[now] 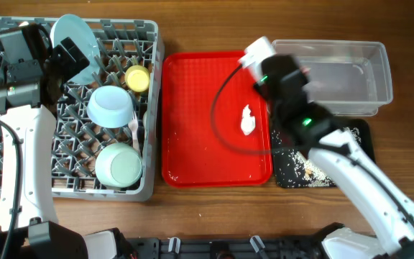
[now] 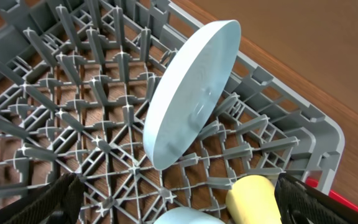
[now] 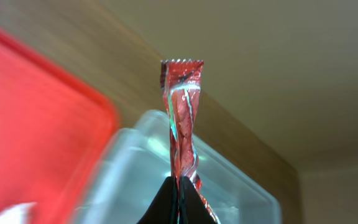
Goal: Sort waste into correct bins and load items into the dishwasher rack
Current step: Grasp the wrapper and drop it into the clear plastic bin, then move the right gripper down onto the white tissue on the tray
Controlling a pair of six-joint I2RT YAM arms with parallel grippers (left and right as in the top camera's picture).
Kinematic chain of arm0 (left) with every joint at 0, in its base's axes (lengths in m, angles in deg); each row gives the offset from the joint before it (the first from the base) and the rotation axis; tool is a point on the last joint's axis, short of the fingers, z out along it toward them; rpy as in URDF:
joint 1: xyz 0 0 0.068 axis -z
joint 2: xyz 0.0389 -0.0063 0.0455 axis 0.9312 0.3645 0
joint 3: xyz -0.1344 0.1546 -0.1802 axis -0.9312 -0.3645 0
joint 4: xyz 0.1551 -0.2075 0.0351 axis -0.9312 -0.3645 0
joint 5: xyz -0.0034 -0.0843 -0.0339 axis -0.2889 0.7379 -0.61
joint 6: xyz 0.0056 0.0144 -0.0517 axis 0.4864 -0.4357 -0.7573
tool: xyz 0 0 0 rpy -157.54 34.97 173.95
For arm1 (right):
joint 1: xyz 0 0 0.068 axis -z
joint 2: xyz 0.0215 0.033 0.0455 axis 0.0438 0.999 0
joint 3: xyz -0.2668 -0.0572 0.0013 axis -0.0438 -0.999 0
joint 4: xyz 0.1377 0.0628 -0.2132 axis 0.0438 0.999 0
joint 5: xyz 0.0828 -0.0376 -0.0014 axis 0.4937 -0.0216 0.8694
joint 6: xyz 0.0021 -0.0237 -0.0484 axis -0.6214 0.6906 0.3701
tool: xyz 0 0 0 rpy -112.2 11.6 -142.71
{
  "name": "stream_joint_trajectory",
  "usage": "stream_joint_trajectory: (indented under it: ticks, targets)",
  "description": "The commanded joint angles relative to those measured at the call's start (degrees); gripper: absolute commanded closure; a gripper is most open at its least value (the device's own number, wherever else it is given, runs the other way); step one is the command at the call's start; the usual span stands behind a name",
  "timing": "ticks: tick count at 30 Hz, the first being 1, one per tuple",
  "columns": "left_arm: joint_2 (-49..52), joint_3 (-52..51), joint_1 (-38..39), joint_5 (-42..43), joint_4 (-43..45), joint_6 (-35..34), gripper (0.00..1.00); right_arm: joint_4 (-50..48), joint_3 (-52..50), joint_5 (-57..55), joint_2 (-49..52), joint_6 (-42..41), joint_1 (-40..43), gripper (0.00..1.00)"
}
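Note:
My right gripper (image 3: 179,186) is shut on the small red crinkled wrapper (image 3: 182,124) and holds it up near the clear plastic tub (image 1: 365,54), which also shows in the right wrist view (image 3: 241,180). A white crumpled tissue (image 1: 248,120) lies on the red tray (image 1: 192,108). Beige food scraps (image 1: 315,169) lie in the black tray (image 1: 286,169). The grey rack (image 1: 146,43) holds the light blue plate (image 2: 191,93) on edge, the light blue bowl (image 1: 111,106), the pale green bowl (image 1: 118,165), the yellow cup (image 1: 137,78) and white cutlery (image 1: 134,132). My left gripper (image 2: 179,205) is open above the rack, empty.
The red tray sits between the rack and the bins. The black tray lies in front of the clear tub at the right. Bare wooden table runs along the front edge and the back.

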Motion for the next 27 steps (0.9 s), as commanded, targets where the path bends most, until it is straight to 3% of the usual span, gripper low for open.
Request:
stream_joint_trajectory:
  ticks: [1,4,9,12,14,18,23,27]
  targets:
    - [-0.96,-0.26,-0.13,0.46,0.13,-0.72,0.00,-2.21,-0.07,14.67,3.87,5.11,11.61,0.96]
    - [-0.96,-0.26,-0.13,0.46,0.13,-0.72,0.00,-3.32,-0.07,28.76,9.66,7.08,20.35,0.96]
    - [-0.96,-0.26,-0.13,0.46,0.13,-0.72,0.00,-7.10,-0.07,31.34,18.69,7.02,24.04,0.96]
    - [-0.96,-0.26,-0.13,0.46,0.13,-0.72,0.00,-9.77,-0.04,31.56,18.60,4.87,23.98,0.36]
    - [-0.96,-0.26,-0.13,0.46,0.13,-0.74,0.00,-10.01,-0.04,31.56,17.53,4.37,23.98,0.29]
    - [-0.96,-0.26,-0.13,0.46,0.13,-0.72,0.00,-7.96,-0.04,32.81,11.72,-4.94,23.21,0.25]
    - [-0.96,-0.26,-0.13,0.46,0.13,-0.72,0.00,-1.81,-0.04,51.95,0.90,-13.11,17.42,0.38]
    - [-0.96,-0.26,-0.13,0.46,0.13,-0.72,0.00,5.73,-0.09,46.66,0.44,-13.03,6.27,0.36]
